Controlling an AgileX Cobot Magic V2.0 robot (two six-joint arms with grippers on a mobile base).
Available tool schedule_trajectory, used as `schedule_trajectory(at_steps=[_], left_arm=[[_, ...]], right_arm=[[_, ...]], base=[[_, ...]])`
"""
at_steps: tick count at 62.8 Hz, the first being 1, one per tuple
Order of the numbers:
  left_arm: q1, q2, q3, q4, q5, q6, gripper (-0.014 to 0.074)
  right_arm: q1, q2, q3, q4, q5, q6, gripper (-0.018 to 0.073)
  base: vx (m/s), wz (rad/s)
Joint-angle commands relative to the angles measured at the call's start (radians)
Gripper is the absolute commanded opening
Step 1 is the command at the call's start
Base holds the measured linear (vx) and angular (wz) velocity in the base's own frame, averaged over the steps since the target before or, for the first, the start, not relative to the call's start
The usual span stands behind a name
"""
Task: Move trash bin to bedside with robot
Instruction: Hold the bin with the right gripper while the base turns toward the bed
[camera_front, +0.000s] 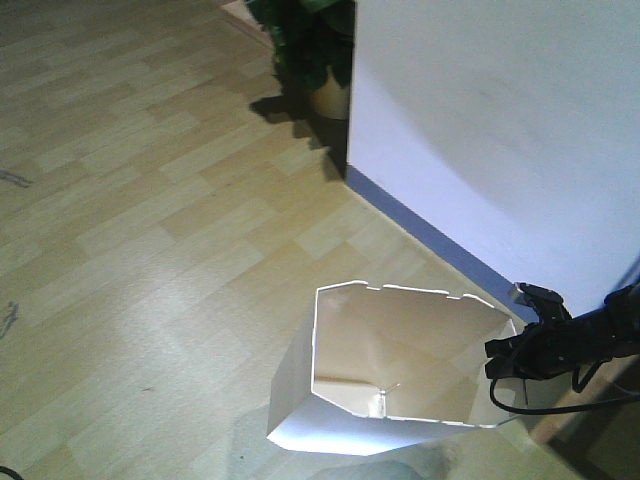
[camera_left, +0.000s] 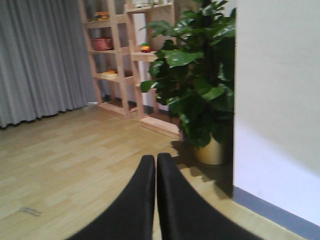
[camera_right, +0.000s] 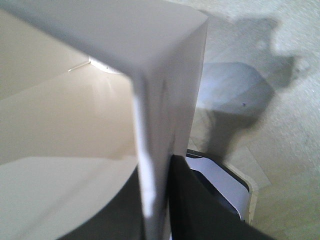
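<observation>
trash bin seemingly upright, mouth skyward

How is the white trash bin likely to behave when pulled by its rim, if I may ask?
Probably light: the trash bin looks empty and thin-walled. Pinched at one rim edge by the right end effector, its wall may flex. Being tall, it could tip if pushed high, or slide on the smooth floor.

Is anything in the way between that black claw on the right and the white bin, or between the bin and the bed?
Nothing: the right gripper already clamps the trash bin wall between its fingers. No bed shows in any view, so that path cannot be judged.
</observation>
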Motion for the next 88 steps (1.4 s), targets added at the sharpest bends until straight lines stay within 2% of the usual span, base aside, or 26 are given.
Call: schedule_trajectory(at_steps=[1, 56, 88], left_arm=[[-0.006, -0.008, 0.012, -0.009, -0.074, -0.014, -0.0006], [-0.006, -0.008, 0.012, -0.009, -0.074, -0.014, -0.0006], [-0.006, -0.008, 0.012, -0.009, -0.074, -0.014, -0.0006]], right_arm=[[-0.001, -0.071, -0.006, 0.028, 0.242, -0.002, -0.0004], [-0.001, -0.071, -0.006, 0.028, 0.242, -0.002, -0.0004], [-0.001, -0.071, -0.006, 0.028, 0.242, -0.002, -0.0004]], base=[[0.08, 0.46], [0.13, 0.57], [0.24, 0.2]])
